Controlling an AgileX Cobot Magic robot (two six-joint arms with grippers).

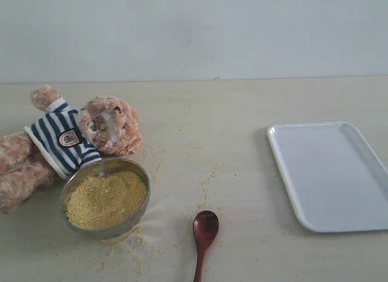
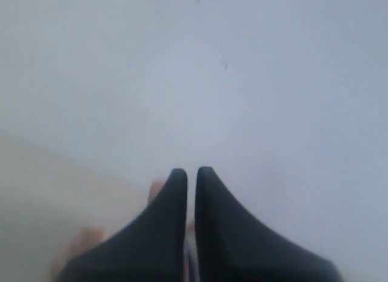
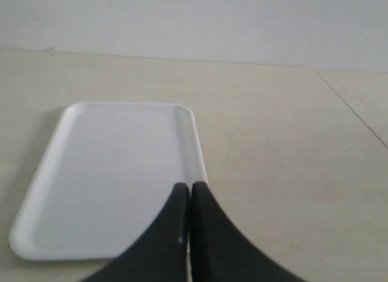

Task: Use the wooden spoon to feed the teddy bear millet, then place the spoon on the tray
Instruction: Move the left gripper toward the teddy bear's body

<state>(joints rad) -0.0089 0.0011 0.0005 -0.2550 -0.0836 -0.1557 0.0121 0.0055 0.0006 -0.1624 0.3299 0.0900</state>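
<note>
Not started, I reckon: spoon [image 1: 205, 228] lies loose on the desk [image 1: 242, 112] (beside the millet [image 1: 106, 198]). Left fingers [image 2: 163, 221], right fingers [image 3: 209, 221] closed, empty. Grab its handle next.

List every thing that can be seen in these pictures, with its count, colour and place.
teddy bear: one, tan-pink, navy-and-white striped shirt; lying on the left of the table, head at the bowl's rim
metal bowl: one, shiny silver; in front of the bear
millet: yellow; a heap in the bowl, loose grains scattered around it
wooden spoon: one, dark reddish-brown; on the table, right of the bowl
tray: one, white; on the right
table: one, pale beige
wall: pale grey, behind
left gripper: one, black, shut; wrist view only
right gripper: one, black, shut; over the tray's edge
</note>
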